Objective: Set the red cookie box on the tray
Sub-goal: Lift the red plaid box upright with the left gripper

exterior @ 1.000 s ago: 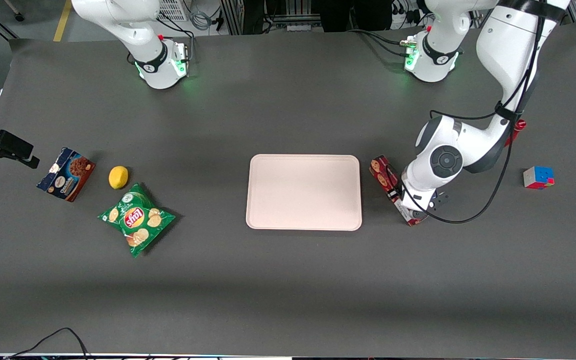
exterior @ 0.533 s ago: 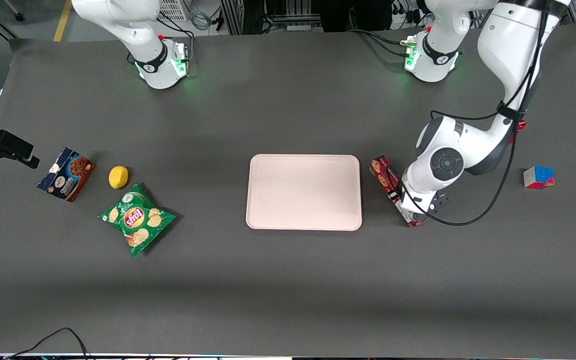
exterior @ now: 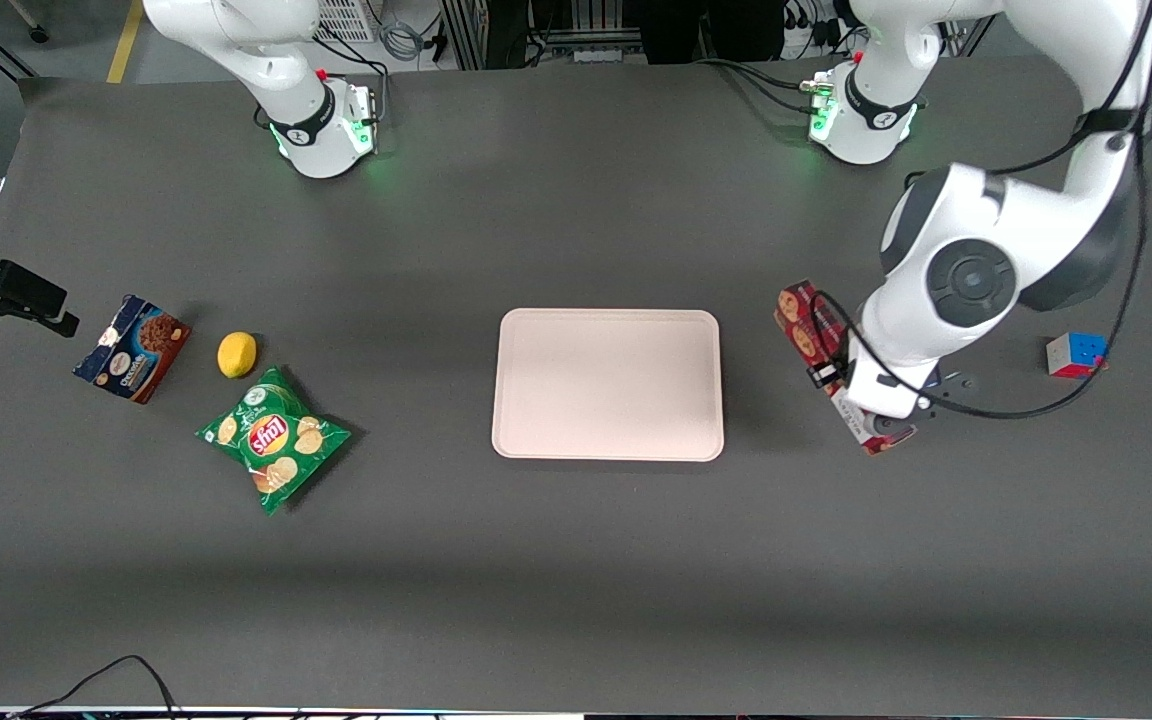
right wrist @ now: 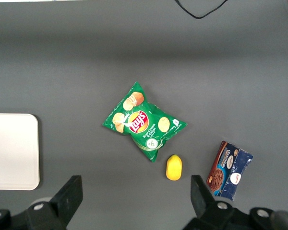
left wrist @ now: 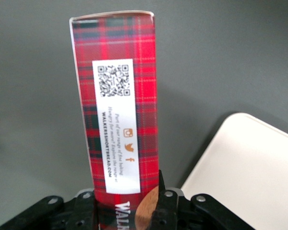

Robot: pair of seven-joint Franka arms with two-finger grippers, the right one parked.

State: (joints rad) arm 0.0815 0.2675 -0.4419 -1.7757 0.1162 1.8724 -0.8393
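1. The gripper [exterior: 871,405] sits over the middle of the red cookie box [exterior: 808,335], on the working arm's side of the tray [exterior: 607,384].
2. In the wrist view its fingers [left wrist: 159,191] are closed narrowly against the sides of the box [left wrist: 117,103], so the box is held.
3. The box seems to be lifted clear of the table, though the front view does not show the gap plainly.
4. Done so far, by my reading: the box is gripped and picked up.
5. Left to do: carry it sideways over the tray [left wrist: 249,167], which is bare, lower it flat inside the rim, and let go.
6. The puzzle cube [exterior: 1076,354] lies well apart and out of the path.
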